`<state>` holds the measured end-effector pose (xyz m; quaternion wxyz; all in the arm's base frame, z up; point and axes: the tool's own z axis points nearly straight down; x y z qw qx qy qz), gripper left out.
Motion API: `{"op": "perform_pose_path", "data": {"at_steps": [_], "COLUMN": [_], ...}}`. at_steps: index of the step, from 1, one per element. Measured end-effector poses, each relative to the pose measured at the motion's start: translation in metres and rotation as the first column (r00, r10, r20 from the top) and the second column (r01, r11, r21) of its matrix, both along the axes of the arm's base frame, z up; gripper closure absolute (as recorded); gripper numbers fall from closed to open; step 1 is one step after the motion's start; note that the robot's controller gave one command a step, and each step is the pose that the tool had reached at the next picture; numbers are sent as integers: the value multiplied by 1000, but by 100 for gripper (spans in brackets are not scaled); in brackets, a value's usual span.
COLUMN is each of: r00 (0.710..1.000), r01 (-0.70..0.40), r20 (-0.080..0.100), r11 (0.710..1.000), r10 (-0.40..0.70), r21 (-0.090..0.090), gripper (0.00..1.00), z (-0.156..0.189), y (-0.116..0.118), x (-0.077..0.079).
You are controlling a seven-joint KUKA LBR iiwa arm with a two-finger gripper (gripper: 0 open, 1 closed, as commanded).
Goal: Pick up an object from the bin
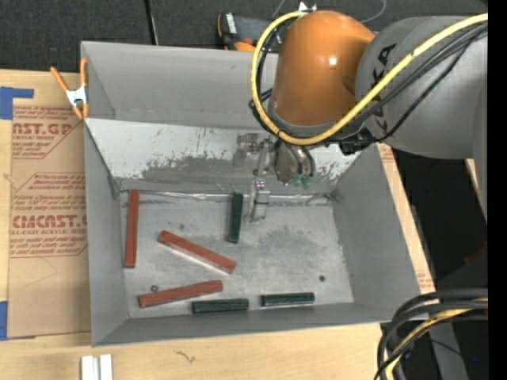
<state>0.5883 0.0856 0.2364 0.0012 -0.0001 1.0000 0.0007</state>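
Note:
My gripper hangs below the arm's orange cover, near the back of the bin floor a little right of the middle. Just to its left lies a dark green bar, set nearly upright in the view and close beside the gripper's tip. Whether the two touch is not clear. A red bar lies at a slant further to the front left.
A red bar lies along the bin's left wall. Another red bar and two dark green bars lie near the front wall. The arm covers the bin's back right corner.

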Motion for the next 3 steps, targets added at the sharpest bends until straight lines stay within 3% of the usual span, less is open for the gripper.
{"op": "perform_pose_path", "data": {"at_steps": [1, 2, 3], "r00": [998, 998, 998], "r01": [60, 63, 63], "r20": [-10, -2, -2], "r11": [998, 998, 998], "r10": [-60, -63, -63], "r21": [-1, 0, 0], "gripper": [0, 100, 0], "z": [-144, -139, -139], "y": [63, 62, 61], "x": [-36, -33, -33]}}
